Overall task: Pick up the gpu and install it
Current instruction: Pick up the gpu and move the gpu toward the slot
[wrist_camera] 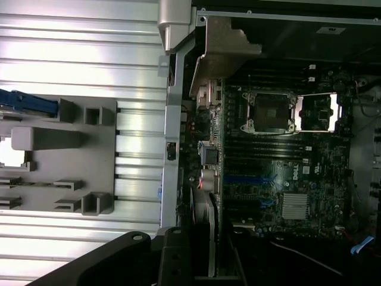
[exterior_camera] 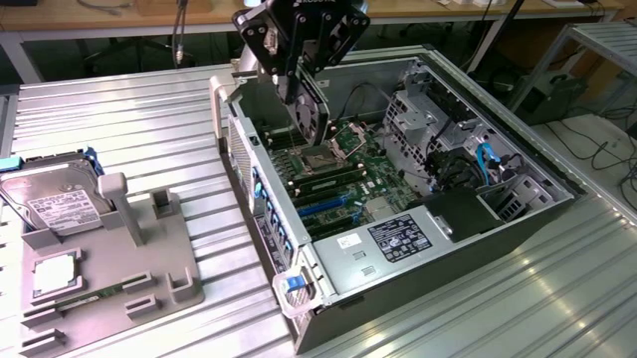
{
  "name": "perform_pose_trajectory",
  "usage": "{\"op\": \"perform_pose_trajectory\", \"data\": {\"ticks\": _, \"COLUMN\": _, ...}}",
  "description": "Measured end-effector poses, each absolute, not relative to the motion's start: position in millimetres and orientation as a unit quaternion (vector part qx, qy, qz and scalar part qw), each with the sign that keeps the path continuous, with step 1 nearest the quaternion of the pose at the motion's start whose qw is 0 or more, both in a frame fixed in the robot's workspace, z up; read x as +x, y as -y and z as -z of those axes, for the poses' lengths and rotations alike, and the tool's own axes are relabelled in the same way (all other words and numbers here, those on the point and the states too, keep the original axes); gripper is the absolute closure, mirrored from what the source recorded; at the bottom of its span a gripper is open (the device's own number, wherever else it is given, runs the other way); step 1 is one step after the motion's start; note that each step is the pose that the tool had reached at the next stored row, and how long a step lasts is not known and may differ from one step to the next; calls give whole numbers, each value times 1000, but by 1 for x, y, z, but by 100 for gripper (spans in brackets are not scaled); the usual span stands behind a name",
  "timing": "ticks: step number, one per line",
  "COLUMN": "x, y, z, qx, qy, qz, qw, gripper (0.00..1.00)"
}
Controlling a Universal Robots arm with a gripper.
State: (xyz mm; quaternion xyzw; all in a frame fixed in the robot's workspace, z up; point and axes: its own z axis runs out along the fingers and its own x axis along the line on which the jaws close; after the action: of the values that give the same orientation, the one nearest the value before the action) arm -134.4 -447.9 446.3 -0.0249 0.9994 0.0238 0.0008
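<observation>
Dark, thin and flat, the rectangular gpu card (exterior_camera: 312, 119), likely light, stiff yet fragile, hangs clamped by its top edge in the black end effector's (exterior_camera: 297, 80) narrowed jaws.

Bright glare on ribbed table (exterior_camera: 130, 127), computer case (exterior_camera: 448, 298) interior dim and shadowed

Counts:
- end effector (exterior_camera: 298, 89): one
- gpu (exterior_camera: 310, 119): one
- PC case (exterior_camera: 503, 257): one
- motherboard (exterior_camera: 344, 190) in case: one
- CPU socket (exterior_camera: 327, 155) on board: one
- finned heatsink (wrist_camera: 296, 205) on board: one
- blue cable (exterior_camera: 487, 160) in case: one
- bench (exterior_camera: 119, 119): one
- grey holder (exterior_camera: 149, 276) on bench: one
- hard drive (exterior_camera: 50, 203) on holder: one
- memory stick (exterior_camera: 88, 300) in holder: one
- loose processor chip (exterior_camera: 55, 272) in holder: one
</observation>
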Motion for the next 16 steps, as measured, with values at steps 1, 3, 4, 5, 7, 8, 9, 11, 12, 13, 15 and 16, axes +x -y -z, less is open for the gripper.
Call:
{"op": "perform_pose_trajectory", "data": {"ticks": 1, "x": -133, "y": 448, "z": -446, "qx": -25, "qy": -999, "qz": -24, "qw": 1, "gripper": 73}}
{"op": "perform_pose_trajectory", "data": {"ticks": 3, "x": -131, "y": 448, "z": -446, "qx": -25, "qy": -999, "qz": -24, "qw": 1, "gripper": 73}}
{"op": "perform_pose_trajectory", "data": {"ticks": 4, "x": -130, "y": 448, "z": -446, "qx": -25, "qy": -999, "qz": -24, "qw": 1, "gripper": 73}}
{"op": "perform_pose_trajectory", "data": {"ticks": 5, "x": -129, "y": 448, "z": -446, "qx": -25, "qy": -999, "qz": -24, "qw": 1, "gripper": 73}}
{"op": "perform_pose_trajectory", "data": {"ticks": 7, "x": -126, "y": 448, "z": -446, "qx": -25, "qy": -999, "qz": -24, "qw": 1, "gripper": 73}}
{"op": "perform_pose_trajectory", "data": {"ticks": 8, "x": -125, "y": 448, "z": -446, "qx": -25, "qy": -999, "qz": -24, "qw": 1, "gripper": 73}}
{"op": "perform_pose_trajectory", "data": {"ticks": 9, "x": -124, "y": 448, "z": -446, "qx": -25, "qy": -999, "qz": -24, "qw": 1, "gripper": 73}}
{"op": "perform_pose_trajectory", "data": {"ticks": 11, "x": -120, "y": 448, "z": -446, "qx": -25, "qy": -999, "qz": -24, "qw": 1, "gripper": 73}}
{"op": "perform_pose_trajectory", "data": {"ticks": 12, "x": -119, "y": 448, "z": -446, "qx": -25, "qy": -999, "qz": -24, "qw": 1, "gripper": 73}}
{"op": "perform_pose_trajectory", "data": {"ticks": 13, "x": -118, "y": 448, "z": -446, "qx": -25, "qy": -999, "qz": -24, "qw": 1, "gripper": 73}}
{"op": "perform_pose_trajectory", "data": {"ticks": 15, "x": -115, "y": 448, "z": -446, "qx": -25, "qy": -999, "qz": -24, "qw": 1, "gripper": 73}}
{"op": "perform_pose_trajectory", "data": {"ticks": 16, "x": -114, "y": 448, "z": -446, "qx": -25, "qy": -999, "qz": -24, "qw": 1, "gripper": 73}}
